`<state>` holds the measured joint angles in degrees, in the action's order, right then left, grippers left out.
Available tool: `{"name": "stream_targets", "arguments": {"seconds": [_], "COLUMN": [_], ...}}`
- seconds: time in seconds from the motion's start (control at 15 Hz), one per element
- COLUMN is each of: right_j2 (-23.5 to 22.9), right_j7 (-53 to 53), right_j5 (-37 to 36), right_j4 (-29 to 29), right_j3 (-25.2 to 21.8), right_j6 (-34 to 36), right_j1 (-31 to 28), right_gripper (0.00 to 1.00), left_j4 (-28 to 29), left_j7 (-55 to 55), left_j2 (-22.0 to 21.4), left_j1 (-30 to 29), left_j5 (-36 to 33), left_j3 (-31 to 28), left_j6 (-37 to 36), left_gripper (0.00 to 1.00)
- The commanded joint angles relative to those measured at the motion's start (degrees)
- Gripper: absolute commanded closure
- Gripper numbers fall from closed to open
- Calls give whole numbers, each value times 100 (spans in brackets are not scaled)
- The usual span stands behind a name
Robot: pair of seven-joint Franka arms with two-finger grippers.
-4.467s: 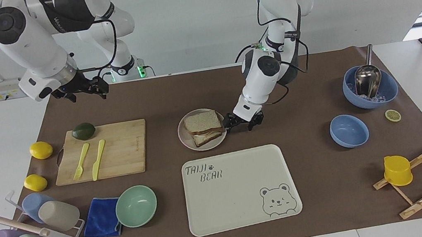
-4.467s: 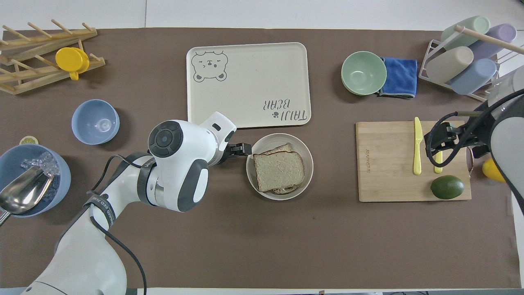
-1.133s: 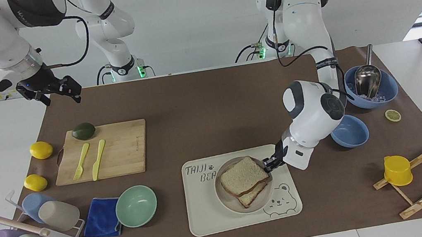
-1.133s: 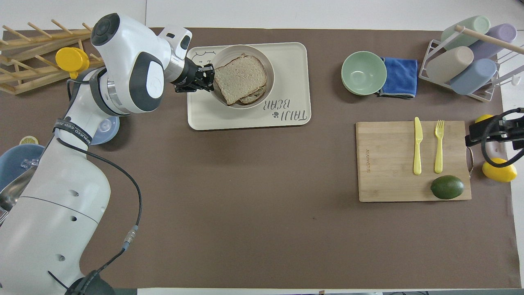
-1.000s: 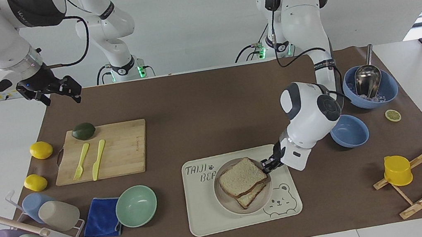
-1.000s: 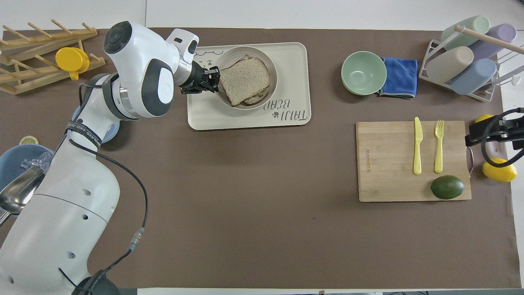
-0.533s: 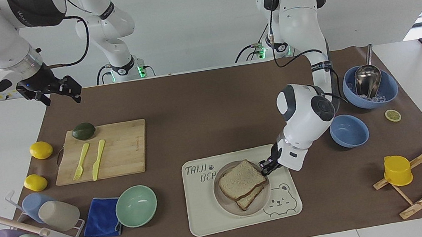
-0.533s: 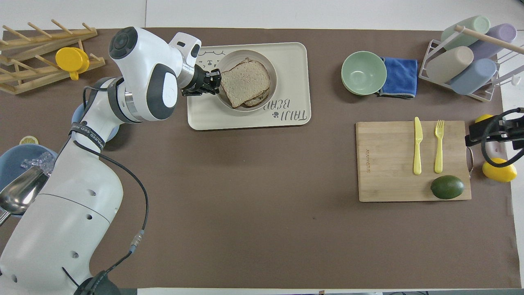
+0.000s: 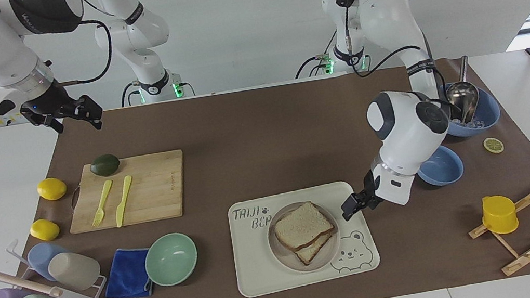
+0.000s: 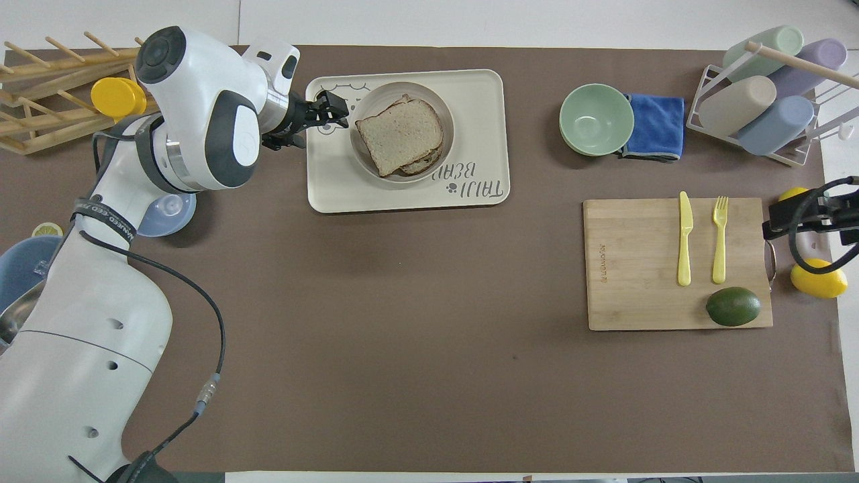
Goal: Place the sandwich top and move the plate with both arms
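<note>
The plate (image 9: 287, 261) (image 10: 379, 92) rests on the cream bear tray (image 9: 263, 275) (image 10: 483, 87). On it the sandwich top (image 9: 303, 224) (image 10: 399, 134) lies over the lower slice, slightly askew. My left gripper (image 9: 350, 207) (image 10: 337, 111) hangs open just above the tray beside the plate, toward the left arm's end, a small gap from the rim and holding nothing. My right gripper (image 9: 79, 123) (image 10: 772, 221) waits open and raised over the mat's edge near the cutting board, at the right arm's end.
A wooden cutting board (image 9: 155, 186) carries a fork, a knife and an avocado, with two lemons beside it. A mint bowl (image 9: 171, 258), blue cloth and cup rack stand beside the tray. Two blue bowls (image 9: 439, 165) and a wooden rack with a yellow cup (image 9: 498, 214) are at the left arm's end.
My left gripper has opened, let go of the plate's rim and drawn back toward the left arm's end. The plate has been moved onto the tray. The right arm has moved slightly away from the cutting board.
</note>
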<state>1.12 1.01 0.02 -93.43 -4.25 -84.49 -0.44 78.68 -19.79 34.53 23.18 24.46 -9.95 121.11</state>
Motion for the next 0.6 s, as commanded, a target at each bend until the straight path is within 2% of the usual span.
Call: {"name": "stream_targets", "arguments": {"seconds": [0.0,0.2,0.33,0.53], "right_j2": [91,91,91,91], "right_j7": [-127,-127,-127,-127], "right_j5": [103,103,103,103], "right_j4": [-78,-78,-78,-78], "right_j3": [21,21,21,21], "right_j6": [-15,-6,-6,-6], "right_j1": [-61,-61,-61,-61], "right_gripper": [0,0,0,0], "left_j4": [235,218,226,226], "left_j7": [-34,36,54,54], "left_j2": [-543,-947,-1202,-1449], "left_j1": [-7,11,11,-7], "left_j5": [-126,-440,-1011,-1285], "left_j3": [-366,-771,-771,-806], "left_j6": [-499,-1158,-1448,-1844], "left_gripper": [0,0,0,0]}}
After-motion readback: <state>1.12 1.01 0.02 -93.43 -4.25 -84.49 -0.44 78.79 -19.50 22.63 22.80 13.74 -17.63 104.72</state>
